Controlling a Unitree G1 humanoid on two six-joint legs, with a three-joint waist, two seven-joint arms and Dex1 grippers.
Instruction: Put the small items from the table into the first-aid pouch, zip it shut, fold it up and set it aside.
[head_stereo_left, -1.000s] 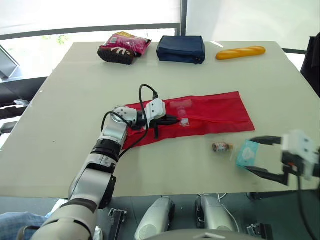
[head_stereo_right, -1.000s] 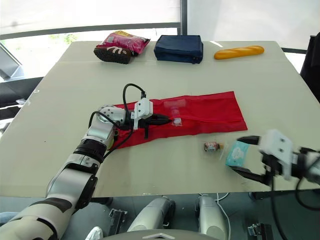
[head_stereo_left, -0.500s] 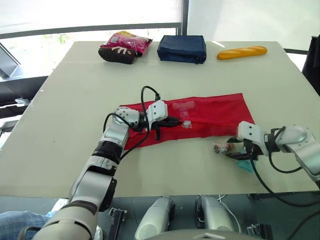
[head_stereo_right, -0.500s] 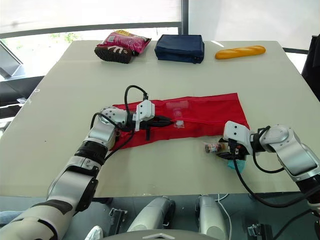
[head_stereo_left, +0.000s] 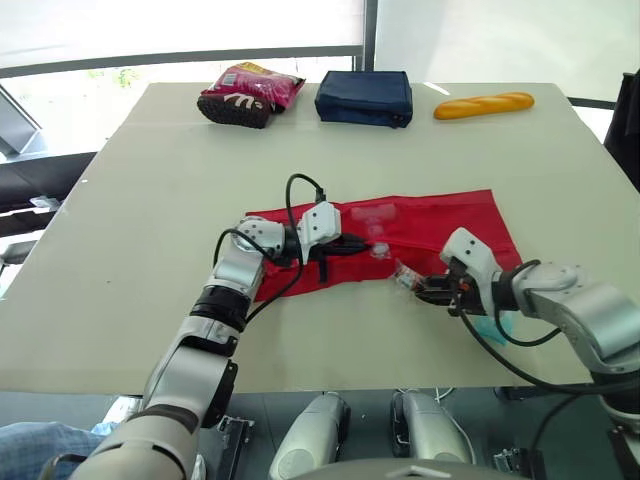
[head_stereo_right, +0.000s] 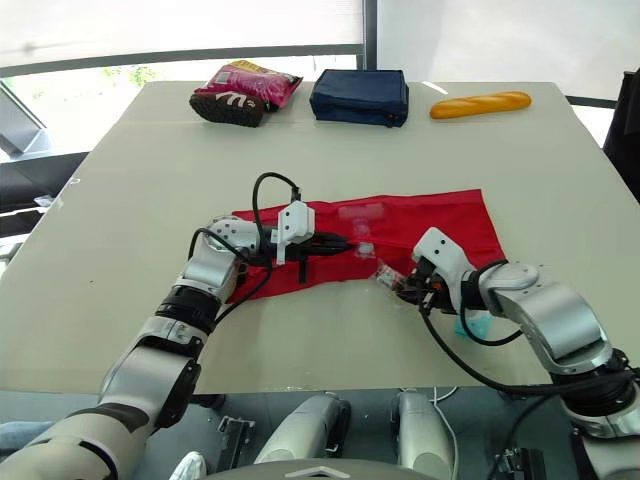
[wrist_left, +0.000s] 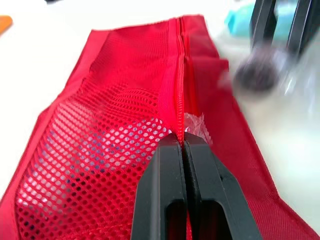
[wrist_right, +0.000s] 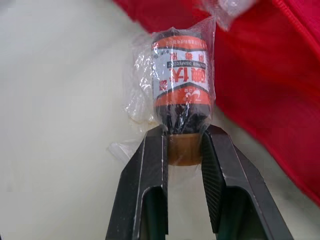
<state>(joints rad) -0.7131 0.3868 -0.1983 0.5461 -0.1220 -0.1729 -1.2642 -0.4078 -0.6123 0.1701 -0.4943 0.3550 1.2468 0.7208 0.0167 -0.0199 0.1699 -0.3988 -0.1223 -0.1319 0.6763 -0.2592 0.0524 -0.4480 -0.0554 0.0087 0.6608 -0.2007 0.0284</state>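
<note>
The red mesh first-aid pouch (head_stereo_left: 440, 222) lies flat mid-table, zipper (wrist_left: 178, 75) running along it. My left gripper (head_stereo_left: 350, 243) is shut on the pouch's fabric at the zipper line, its fingertips (wrist_left: 172, 150) pressed together. My right gripper (wrist_right: 184, 145) is shut on the cap end of a small dark bottle (wrist_right: 182, 87) with an orange-and-white label, wrapped in clear plastic, held at the pouch's front edge (head_stereo_left: 405, 278). A teal tissue pack (head_stereo_right: 472, 325) lies by the right forearm, partly hidden. A small clear packet (head_stereo_left: 380, 250) rests on the pouch near the left fingertips.
At the table's far edge lie a pink snack bag (head_stereo_left: 245, 92), a navy zipped case (head_stereo_left: 363, 98) and a bread loaf (head_stereo_left: 483, 103). Another clear packet (head_stereo_left: 372, 212) shows on or under the pouch's mesh. The table's right edge is close to the right arm.
My right gripper came in from the right edge, closed on the wrapped bottle and carried it left to the pouch's front edge. The left gripper kept its hold.
</note>
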